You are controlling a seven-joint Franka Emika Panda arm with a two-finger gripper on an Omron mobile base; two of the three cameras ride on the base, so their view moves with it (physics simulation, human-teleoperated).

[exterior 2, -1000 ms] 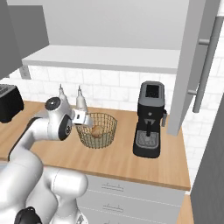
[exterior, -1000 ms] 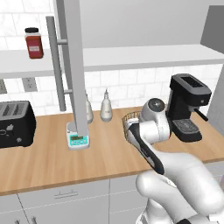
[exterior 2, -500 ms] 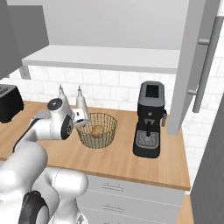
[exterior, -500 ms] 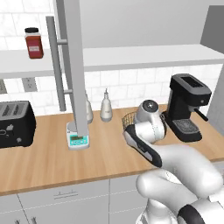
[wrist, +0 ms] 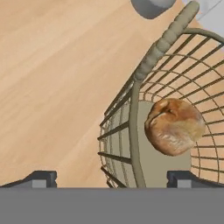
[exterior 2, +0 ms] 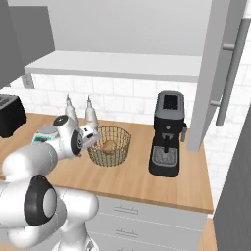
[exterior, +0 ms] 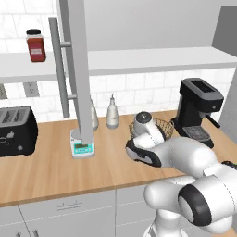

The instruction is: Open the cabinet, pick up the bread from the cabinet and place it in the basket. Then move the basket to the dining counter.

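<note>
- The bread (wrist: 174, 126) lies inside the basket (wrist: 131, 127), on the worktop (wrist: 52, 87) beside the coffee machine (exterior 2: 167, 134).
- The gripper (wrist: 111, 179) hangs just over the basket's near rim, jaws apart, one finger outside the wire wall and one inside.
- To my eye, closing would pinch that rim.

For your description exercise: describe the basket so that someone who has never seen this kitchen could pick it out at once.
Find the wood worktop under the open grey cabinet. Left of the black coffee machine and in front of two pale bottles stands the basket. It is the one round, open, tan wire-mesh bowl there, with a golden-brown bread roll inside.
</note>
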